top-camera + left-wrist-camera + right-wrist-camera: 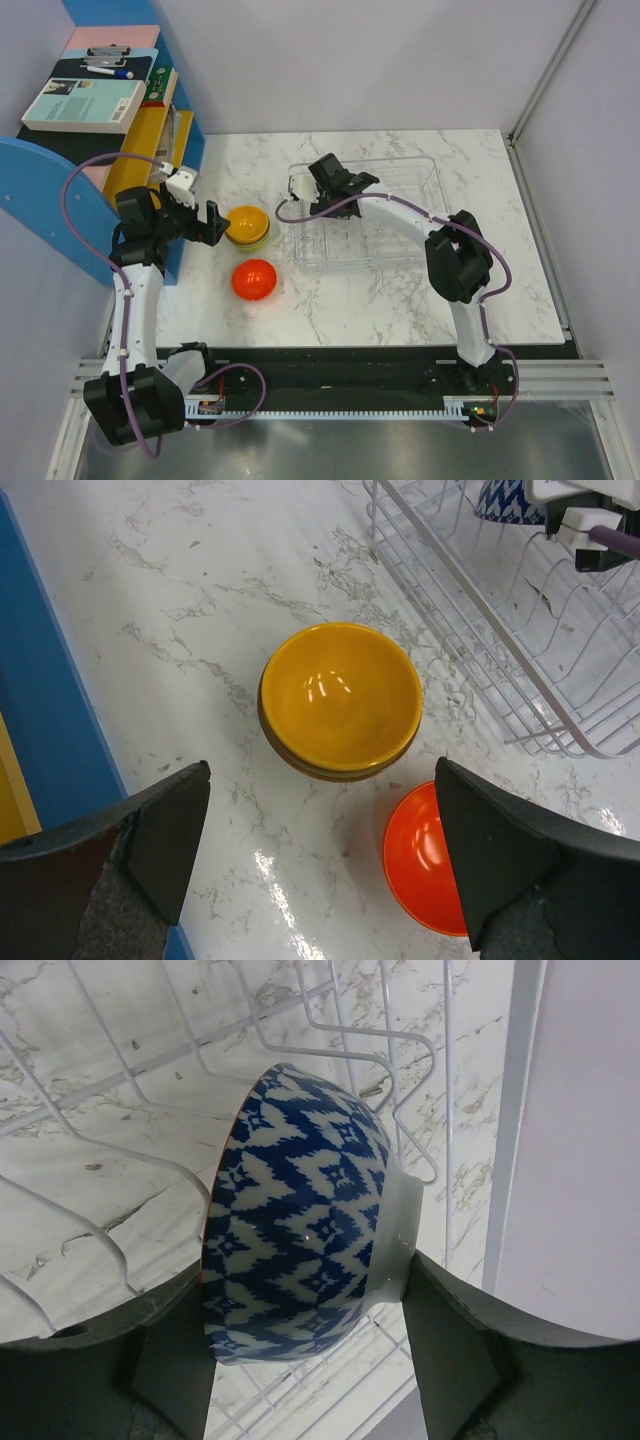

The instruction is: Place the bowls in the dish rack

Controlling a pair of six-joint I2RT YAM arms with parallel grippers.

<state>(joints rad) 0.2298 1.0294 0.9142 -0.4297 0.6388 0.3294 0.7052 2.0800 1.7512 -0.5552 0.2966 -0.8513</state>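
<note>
A yellow-orange bowl (247, 221) (340, 695) sits on a stack, with a lime green rim (256, 240) showing under it. A red-orange bowl (254, 279) (425, 862) stands alone just in front. My left gripper (200, 222) (325, 850) is open and empty, hovering above the marble just left of these bowls. My right gripper (330, 180) (305, 1285) is shut on the blue-white zigzag bowl (300, 1230) (510, 498). It holds the bowl on edge among the wires at the far left end of the dish rack (425, 165) (470, 630) (120, 1080). No pale mint bowl shows.
A blue shelf unit (50, 200) (50, 680) with books and a clipboard (90, 90) stands along the table's left side, close behind my left arm. White walls close the back and right. The table's front edge (360, 347) lies near the arm bases.
</note>
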